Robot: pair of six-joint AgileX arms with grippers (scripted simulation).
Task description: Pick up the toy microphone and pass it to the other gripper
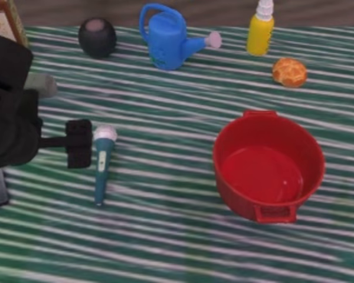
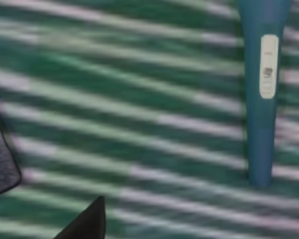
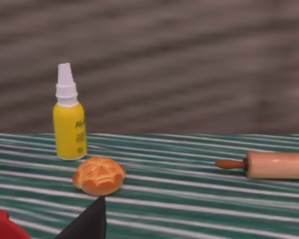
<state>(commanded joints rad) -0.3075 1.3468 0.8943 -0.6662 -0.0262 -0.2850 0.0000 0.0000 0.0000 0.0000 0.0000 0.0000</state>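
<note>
The toy microphone (image 1: pixel 101 165) lies flat on the striped cloth at the left. Its silvery-white head points to the far side and its teal handle to the near edge. My left gripper (image 1: pixel 79 143) is open and holds nothing. It hovers just left of the microphone's head, with hardly any gap as seen from above. The left wrist view shows the teal handle with its white switch strip (image 2: pixel 269 64), and one black fingertip (image 2: pixel 89 221) well off to its side. My right gripper (image 3: pixel 132 231) is out of the top view; one of its fingertips (image 3: pixel 92 219) shows, and nothing is in its grasp.
A red basin (image 1: pixel 310 147) stands at the right. Along the far edge are a dark round speaker (image 1: pixel 97 36), a blue watering can (image 1: pixel 168 38), a yellow bottle (image 1: pixel 260 29) and a bread roll (image 1: pixel 289 72). A rolling pin (image 3: pixel 276 165) lies beyond the roll.
</note>
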